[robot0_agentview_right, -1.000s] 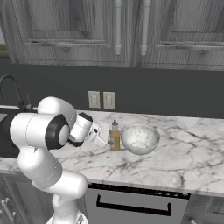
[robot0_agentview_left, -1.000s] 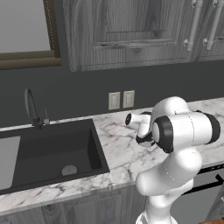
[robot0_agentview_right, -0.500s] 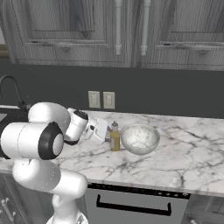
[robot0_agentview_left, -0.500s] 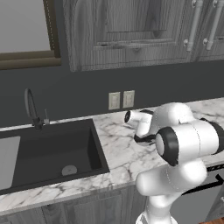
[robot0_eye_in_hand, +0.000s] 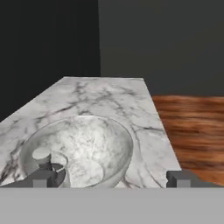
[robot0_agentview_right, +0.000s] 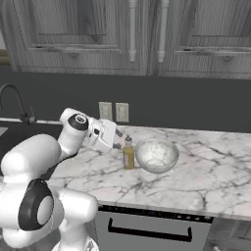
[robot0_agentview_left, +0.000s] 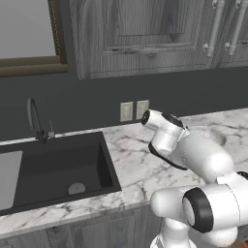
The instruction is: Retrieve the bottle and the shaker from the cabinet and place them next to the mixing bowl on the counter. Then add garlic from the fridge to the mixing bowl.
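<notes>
Bottle (robot0_agentview_right: 129, 153) stands upright on the marble desk (robot0_agentview_right: 206, 171), just beside the mixing bowl (robot0_agentview_right: 157, 155) on the side toward the sink (robot0_agentview_left: 53, 169). The tool (robot0_agentview_right: 119, 140) hangs close to the bottle's far side with its jaws spread wide and nothing between them; in the hand view its two tips stand well apart, the bottle cap (robot0_eye_in_hand: 42, 154) low by one tip and the bowl ahead. By my judgement the bottle's placement is done and the shaker is the step in hand. That calls for drawing the open tool clear of the bottle without tipping it, then opening the upper cabinet (robot0_agentview_right: 88, 29), whose doors are shut. The mixing bowl looks empty inside; no shaker or garlic is by it.
</notes>
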